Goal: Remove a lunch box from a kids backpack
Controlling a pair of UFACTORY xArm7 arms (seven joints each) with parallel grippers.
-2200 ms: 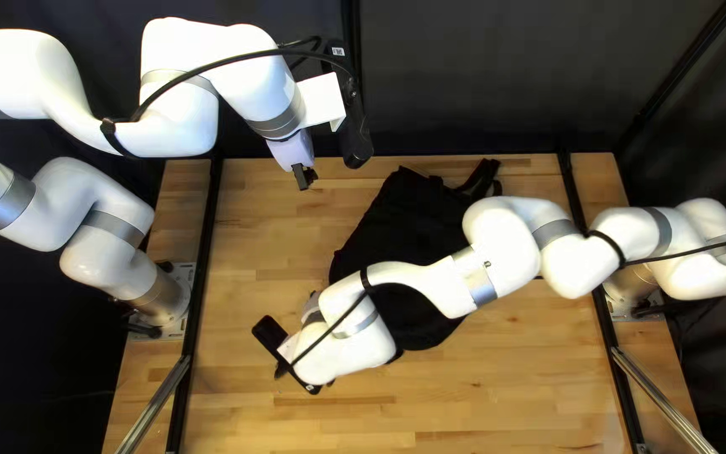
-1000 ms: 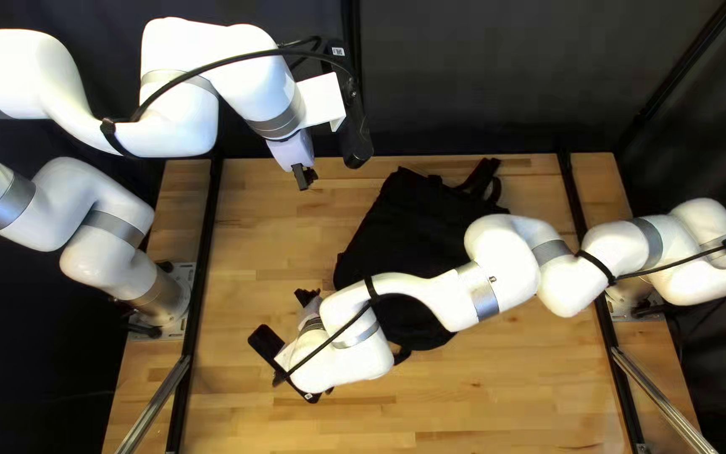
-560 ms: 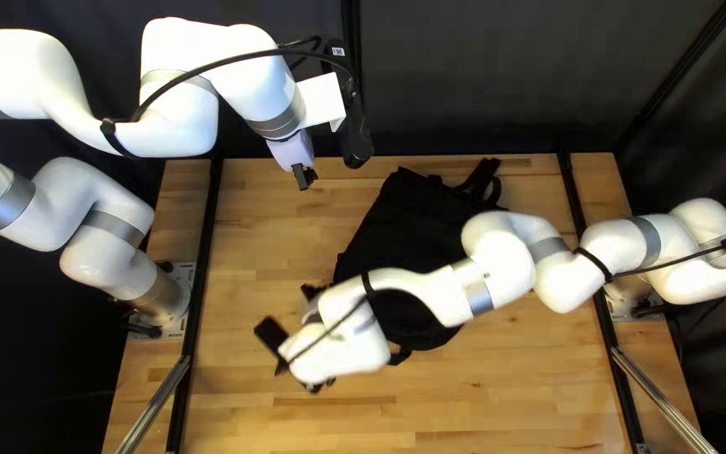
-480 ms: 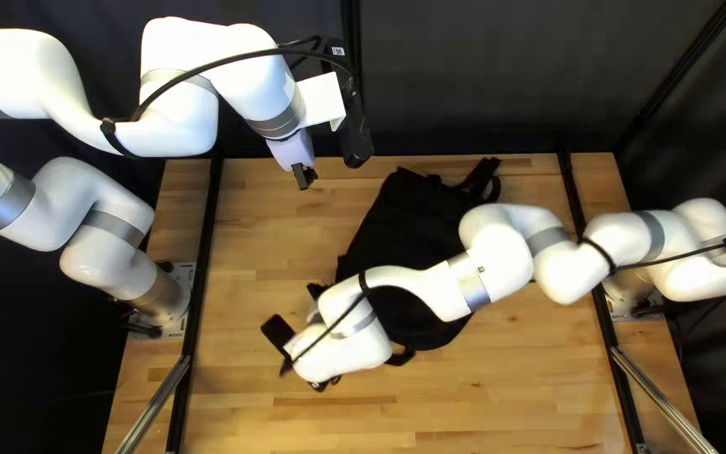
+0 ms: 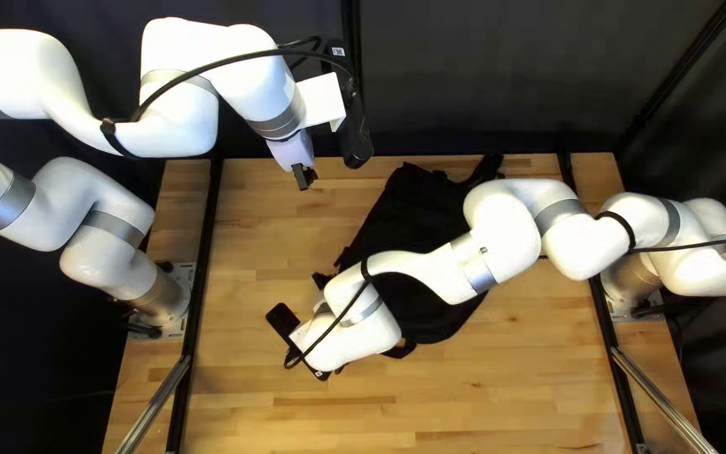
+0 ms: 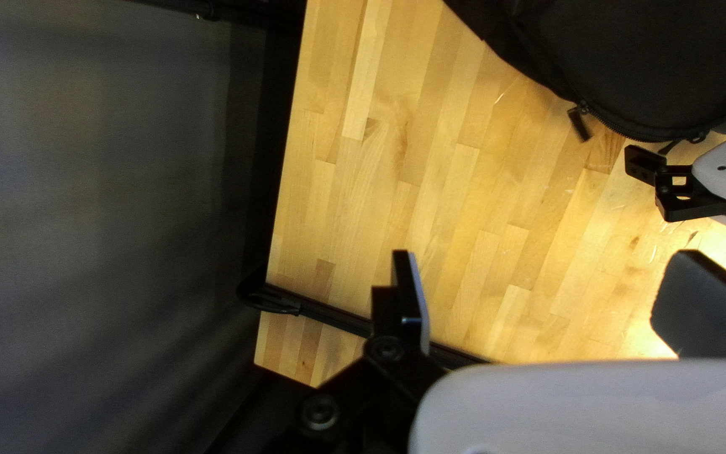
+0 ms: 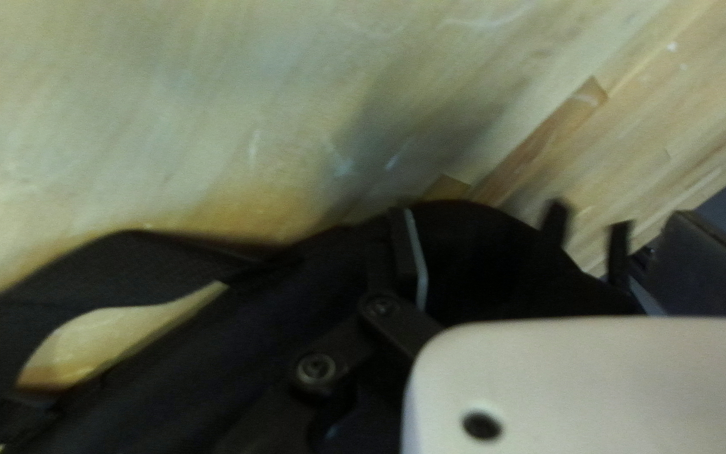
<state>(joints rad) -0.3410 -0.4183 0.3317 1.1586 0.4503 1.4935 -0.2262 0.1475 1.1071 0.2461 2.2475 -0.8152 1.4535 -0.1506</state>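
Bag: lies on table, contents hidden from me | lunch box: can't tell where | right gripper: wide, at bag's edge | left gripper: wide, apart from bag

Readable text: none | pale label on black wrist housing: too small

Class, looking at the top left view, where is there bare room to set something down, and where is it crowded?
Bare table lies along the near edge, between the left rail and right rail. Another strip runs between left rail and backpack, the left gripper above its far end. Mid-table is crowded: the right arm crosses over the backpack.
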